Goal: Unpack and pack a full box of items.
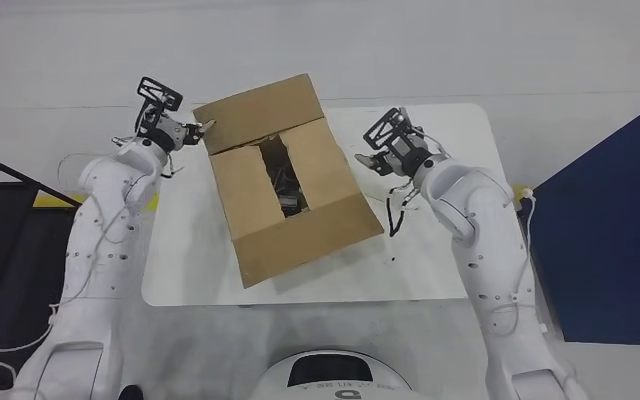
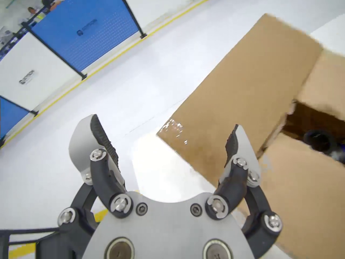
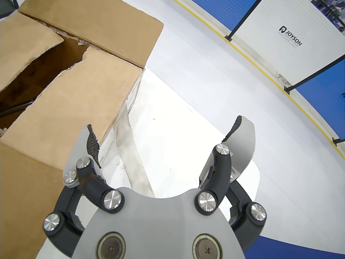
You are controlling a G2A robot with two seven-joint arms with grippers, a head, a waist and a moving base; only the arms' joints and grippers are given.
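- We are finding the box [image 1: 285, 195] sitting askew on the table [image 1: 430, 270], with its outer flaps [image 1: 262, 105] folded out on the far and near sides.
- The inner flaps [image 1: 245, 190] are lying nearly flat over the opening, with a dark gap running between them.
- Items [image 1: 285, 185] are showing through that gap, all inside the box and too dim to name.
- The left gripper [image 2: 164, 133] is hovering just beside the box's far left corner, jaws apart and gripping nothing.
- The right gripper [image 3: 167, 128] is hovering just beside the box's right wall, level with the inner flap on that side, jaws likewise apart and empty.
- We are judging this to be the opening step, with unpacking not yet begun.
- We are reckoning the next move calls for each gripper to catch the free edge of its nearer inner flap at the gap and swing it outward, without shoving the box along the table.
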